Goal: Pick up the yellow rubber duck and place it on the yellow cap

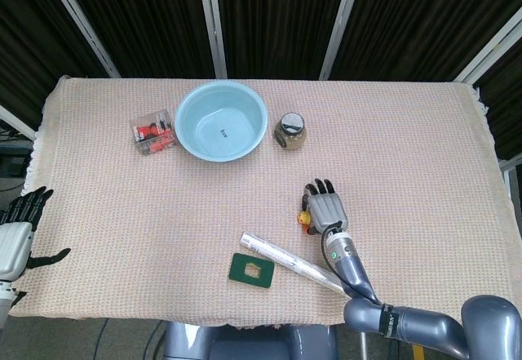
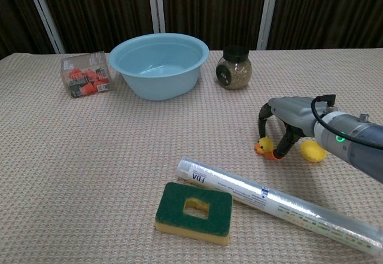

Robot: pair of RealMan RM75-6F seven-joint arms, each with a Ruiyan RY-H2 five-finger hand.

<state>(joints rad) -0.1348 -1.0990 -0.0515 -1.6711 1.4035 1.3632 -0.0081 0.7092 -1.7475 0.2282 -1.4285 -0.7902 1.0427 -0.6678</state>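
Observation:
The small yellow rubber duck (image 2: 263, 146) with its orange base sits on the woven cloth; in the head view much of the duck (image 1: 303, 219) shows. My right hand (image 2: 288, 118) arches over it, fingers curled down behind the duck and thumb pressed on its orange base, pinching it. From above, the right hand (image 1: 325, 209) covers only part of it. The yellow cap (image 2: 312, 150) lies just right of the duck, under my wrist, and is hidden in the head view. My left hand (image 1: 16, 231) hangs off the table's left edge, fingers spread and holding nothing.
A clear-wrapped roll (image 2: 276, 205) lies diagonally just in front of the duck, with a green sponge (image 2: 194, 211) to its left. At the back stand a light blue bowl (image 2: 159, 65), a spice jar (image 2: 234, 68) and a clear box of red items (image 2: 85, 73).

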